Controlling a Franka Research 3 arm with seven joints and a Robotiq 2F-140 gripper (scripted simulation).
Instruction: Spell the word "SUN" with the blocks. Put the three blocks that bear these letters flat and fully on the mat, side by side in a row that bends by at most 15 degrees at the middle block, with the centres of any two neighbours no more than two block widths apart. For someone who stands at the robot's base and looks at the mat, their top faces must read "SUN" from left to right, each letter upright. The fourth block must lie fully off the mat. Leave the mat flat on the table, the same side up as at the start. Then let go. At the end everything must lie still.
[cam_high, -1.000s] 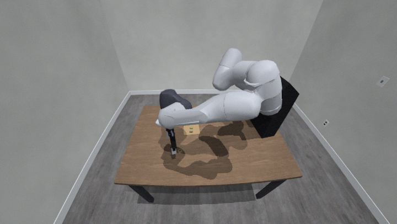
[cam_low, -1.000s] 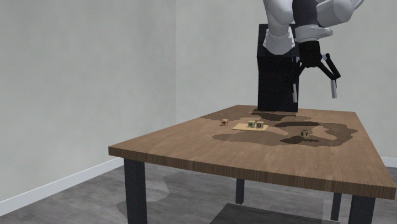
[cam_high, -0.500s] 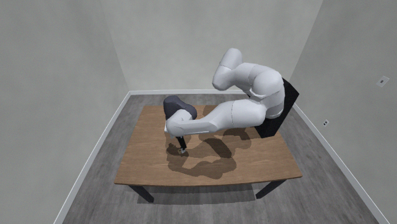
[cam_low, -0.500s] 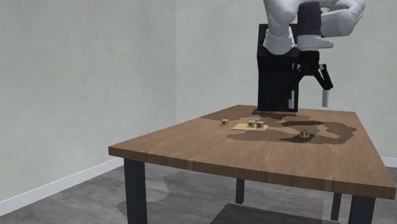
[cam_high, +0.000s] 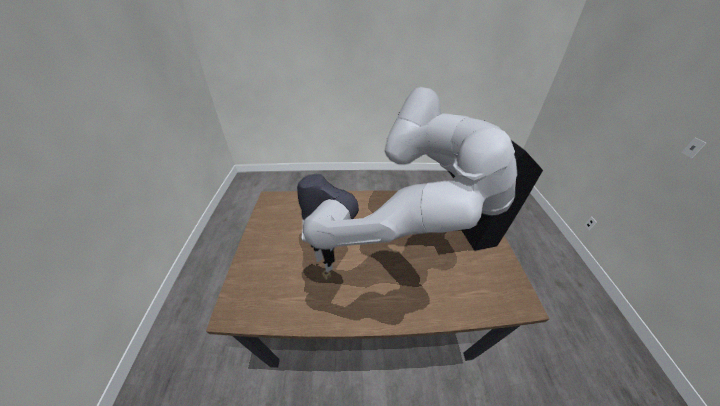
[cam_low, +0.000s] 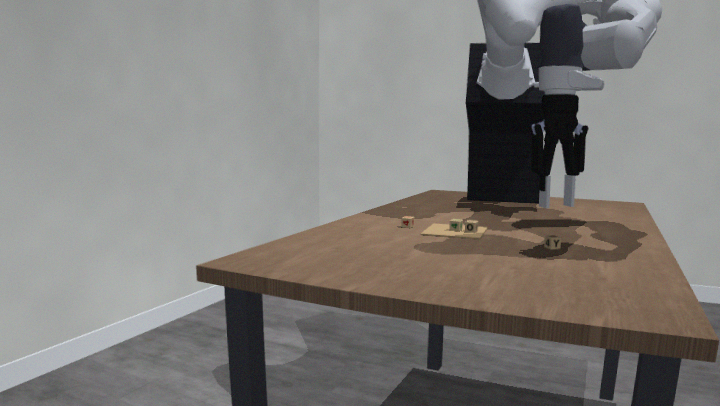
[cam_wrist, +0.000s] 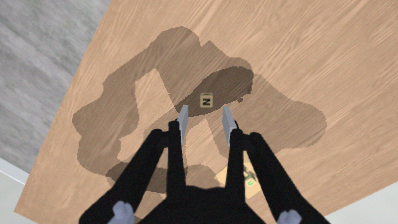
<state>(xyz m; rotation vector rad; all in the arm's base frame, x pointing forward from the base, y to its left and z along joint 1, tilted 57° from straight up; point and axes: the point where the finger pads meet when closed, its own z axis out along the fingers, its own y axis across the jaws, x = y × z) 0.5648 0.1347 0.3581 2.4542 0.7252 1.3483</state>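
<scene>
A wooden block (cam_wrist: 206, 100) (cam_low: 553, 242) with N on its top face lies on the bare table in the arm's shadow; it shows 4 and Y on its sides in the exterior view. My gripper (cam_wrist: 205, 113) (cam_low: 556, 201) (cam_high: 325, 264) hangs well above it, fingers partly closed with a gap and nothing between them. The tan mat (cam_low: 433, 230) (cam_wrist: 223, 176) lies flat further left, with two blocks (cam_low: 455, 225) (cam_low: 470, 226) side by side on it. A fourth block (cam_low: 407, 221) with a red mark lies off the mat to its left.
The wooden table (cam_low: 352, 262) (cam_high: 453, 302) stands on dark legs. The robot's black base (cam_low: 496, 151) stands at the table's far edge. The arm hides the mat in the top view.
</scene>
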